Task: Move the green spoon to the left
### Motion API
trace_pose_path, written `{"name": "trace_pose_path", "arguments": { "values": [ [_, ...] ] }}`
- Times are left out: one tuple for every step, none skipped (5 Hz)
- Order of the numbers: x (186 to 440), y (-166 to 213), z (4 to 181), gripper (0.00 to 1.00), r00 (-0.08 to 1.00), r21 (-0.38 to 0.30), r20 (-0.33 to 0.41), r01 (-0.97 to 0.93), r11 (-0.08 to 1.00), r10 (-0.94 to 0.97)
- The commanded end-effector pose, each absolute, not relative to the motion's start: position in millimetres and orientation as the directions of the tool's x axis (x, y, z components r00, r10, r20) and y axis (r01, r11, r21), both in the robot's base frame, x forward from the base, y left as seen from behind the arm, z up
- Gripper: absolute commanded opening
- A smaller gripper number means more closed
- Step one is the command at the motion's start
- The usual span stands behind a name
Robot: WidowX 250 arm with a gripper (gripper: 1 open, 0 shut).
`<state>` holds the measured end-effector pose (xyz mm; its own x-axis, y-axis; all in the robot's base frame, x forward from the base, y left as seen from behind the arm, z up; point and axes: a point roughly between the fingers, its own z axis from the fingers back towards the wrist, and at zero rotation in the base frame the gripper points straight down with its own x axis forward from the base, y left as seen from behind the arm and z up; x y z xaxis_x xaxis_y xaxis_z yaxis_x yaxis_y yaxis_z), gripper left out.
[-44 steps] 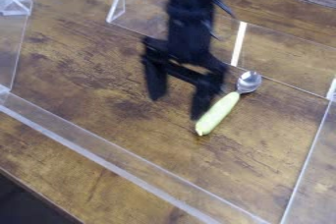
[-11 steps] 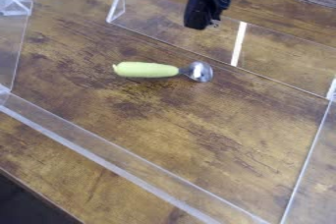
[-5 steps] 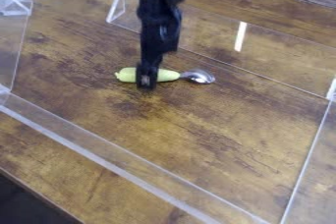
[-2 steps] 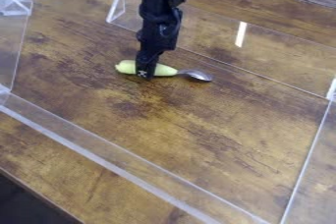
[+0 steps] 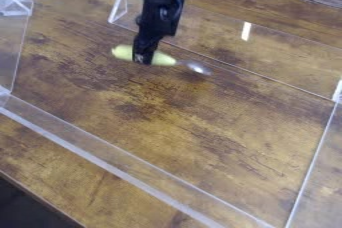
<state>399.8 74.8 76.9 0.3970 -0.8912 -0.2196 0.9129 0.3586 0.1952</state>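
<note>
Gripping the green spoon (image 5: 158, 59) by its yellow-green handle, the dark robot gripper (image 5: 143, 57) has its jaws closed on it at the far left part of the wooden table (image 5: 174, 122), the blurred silver bowl pointing right. The step in hand looks like carrying the spoon; the next move calls for easing it further left, short of the clear side panel, then lowering and letting go.

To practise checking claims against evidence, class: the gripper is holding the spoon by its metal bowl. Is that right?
Not the bowl: the gripper is holding the spoon by its yellow-green handle, as the camera view shows.
</note>
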Motion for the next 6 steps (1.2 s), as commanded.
{"name": "trace_pose_path", "arguments": {
  "values": [
    [411.0,102.5,142.7,0.0,0.427,0.332,-0.198,0.876,0.35,-0.882],
    [402.1,110.4,148.5,0.0,0.377,0.345,-0.187,0.89,0.298,-0.907],
    [393.5,104.8,155.6,0.0,0.336,0.356,-0.17,0.897,0.26,-0.926],
    [391.0,108.4,151.0,0.0,0.295,0.363,-0.145,0.904,0.226,-0.945],
    [389.5,115.8,142.4,0.0,0.238,0.361,-0.122,0.915,0.18,-0.963],
    [389.4,120.8,138.7,0.0,0.193,0.358,-0.106,0.923,0.143,-0.975]
  ]
}}
